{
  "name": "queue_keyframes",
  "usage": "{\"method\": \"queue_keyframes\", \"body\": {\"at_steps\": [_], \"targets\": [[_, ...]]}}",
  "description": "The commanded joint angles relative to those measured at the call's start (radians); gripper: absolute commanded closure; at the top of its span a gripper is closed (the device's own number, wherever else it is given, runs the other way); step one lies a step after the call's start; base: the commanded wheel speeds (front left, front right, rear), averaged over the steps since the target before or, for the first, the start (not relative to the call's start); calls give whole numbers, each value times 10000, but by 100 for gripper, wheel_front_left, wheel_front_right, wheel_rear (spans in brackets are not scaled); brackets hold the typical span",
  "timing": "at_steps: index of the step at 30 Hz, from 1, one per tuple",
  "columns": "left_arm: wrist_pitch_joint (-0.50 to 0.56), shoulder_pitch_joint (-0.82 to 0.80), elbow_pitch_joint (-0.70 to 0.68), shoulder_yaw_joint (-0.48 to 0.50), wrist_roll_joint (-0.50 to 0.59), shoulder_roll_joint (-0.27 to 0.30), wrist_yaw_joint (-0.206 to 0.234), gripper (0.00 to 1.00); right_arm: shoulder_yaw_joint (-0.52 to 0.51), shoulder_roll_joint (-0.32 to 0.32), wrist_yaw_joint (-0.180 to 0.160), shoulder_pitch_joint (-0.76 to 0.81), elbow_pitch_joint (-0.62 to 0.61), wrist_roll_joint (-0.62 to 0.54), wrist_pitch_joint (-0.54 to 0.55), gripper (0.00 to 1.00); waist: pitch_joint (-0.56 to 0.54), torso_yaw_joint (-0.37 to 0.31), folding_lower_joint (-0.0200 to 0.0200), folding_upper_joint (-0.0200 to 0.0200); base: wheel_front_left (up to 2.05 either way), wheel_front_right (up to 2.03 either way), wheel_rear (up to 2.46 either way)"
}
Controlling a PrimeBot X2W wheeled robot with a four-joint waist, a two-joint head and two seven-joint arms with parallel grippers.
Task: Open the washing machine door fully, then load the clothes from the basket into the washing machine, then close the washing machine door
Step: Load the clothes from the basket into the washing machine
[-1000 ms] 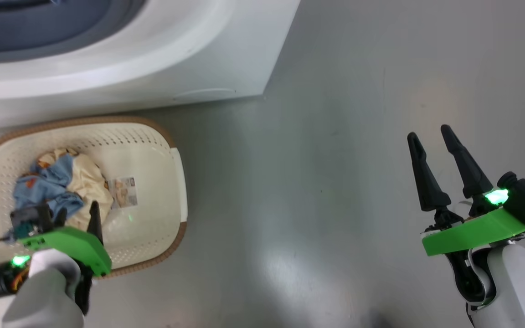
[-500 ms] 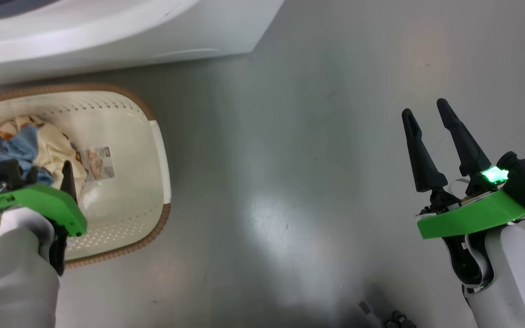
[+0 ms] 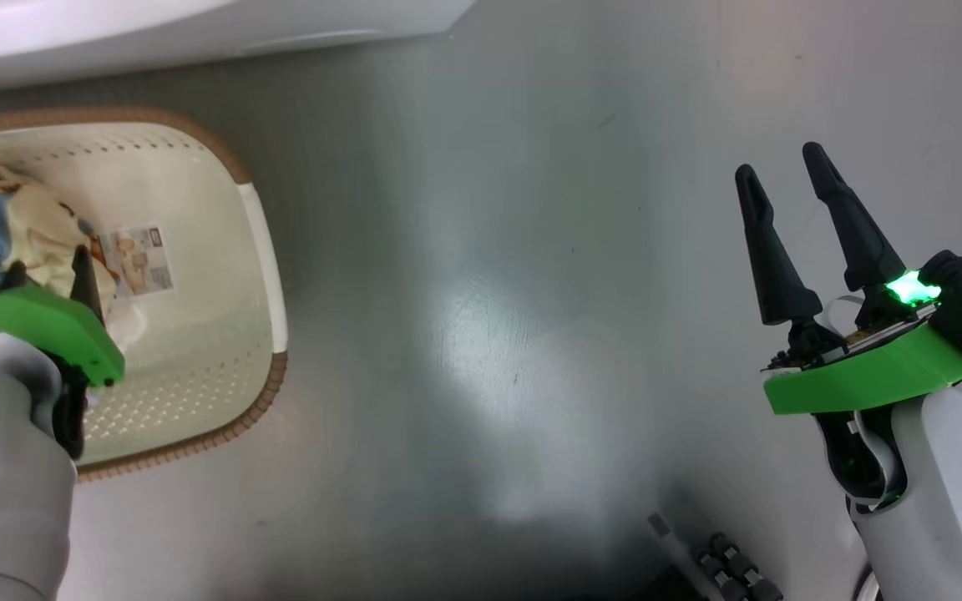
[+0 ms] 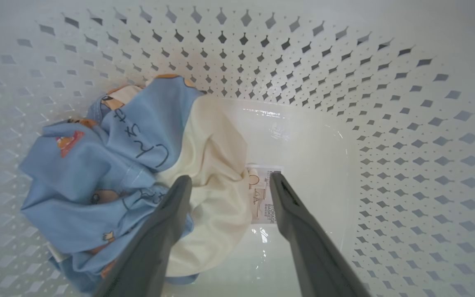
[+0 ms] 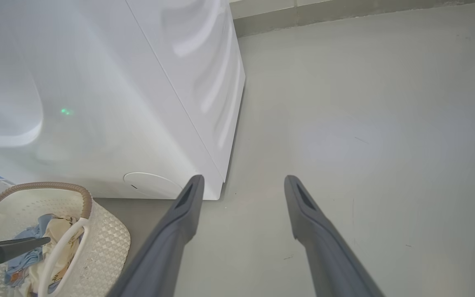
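The cream basket (image 3: 257, 275) with a brown rim stands on the floor at the left, below the white washing machine (image 3: 197, 25). Inside it lie the clothes (image 4: 109, 165), a light blue bundle with a cream piece (image 4: 217, 161) beside it. My left gripper (image 4: 230, 178) is open inside the basket, with its tips just above the cream piece and the paper label (image 4: 262, 198). In the head view the left gripper (image 3: 47, 274) covers part of the clothes (image 3: 34, 229). My right gripper (image 3: 780, 160) is open over bare floor at the right, holding nothing. The washing machine door is mostly out of view.
The right wrist view shows the washing machine (image 5: 138, 103), its front corner and round service cap (image 5: 151, 183), with the basket (image 5: 105, 235) beside it. Grey floor (image 3: 489, 292) stretches between the two arms. Dark hardware (image 3: 723, 568) shows at the bottom edge.
The head camera has moved, so the washer and basket have slid up and left in the picture. Both grippers stay open. The left one stays over the clothes.
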Motion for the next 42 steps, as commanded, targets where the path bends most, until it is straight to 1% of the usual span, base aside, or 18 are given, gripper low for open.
{"method": "queue_keyframes", "body": {"at_steps": [1,6,17,27,28,29,32,33,37,42], "targets": [[31,134,-42,138,-95,540,83,0,207,-14,16,246,-232,-67,-48,0,198,-80,0,0,0,0,0],[66,-134,-38,125,-165,646,163,0,236,-27,16,162,-337,-85,-48,0,470,-141,0,0,0,0,0],[279,-357,-36,20,-199,862,546,0,299,-37,16,146,-504,-113,-48,0,743,-265,0,0,0,0,0],[274,-574,-35,-25,-315,1067,713,0,374,-153,16,203,-663,-167,-48,0,903,-344,0,0,0,0,0],[277,-584,-35,-27,-331,1074,726,9,376,-168,16,218,-674,-169,-48,0,906,-344,0,0,0,0,0],[287,-587,-35,-28,-349,1077,744,46,375,-185,16,237,-681,-173,-48,0,903,-341,0,0,0,0,0],[326,-580,-35,-29,-410,1065,779,91,381,-236,16,292,-691,-188,-48,0,876,-323,0,0,0,0,0],[333,-573,-35,-27,-432,1063,791,100,387,-250,16,309,-694,-195,-48,0,859,-317,0,0,0,0,0],[337,-508,-35,15,-562,1034,800,100,394,-308,16,330,-678,-212,-48,0,747,-270,0,0,0,0,0],[32,-321,-35,82,-764,780,718,100,292,-343,16,386,-635,-228,-48,0,387,-32,0,0,0,0,0]]}}
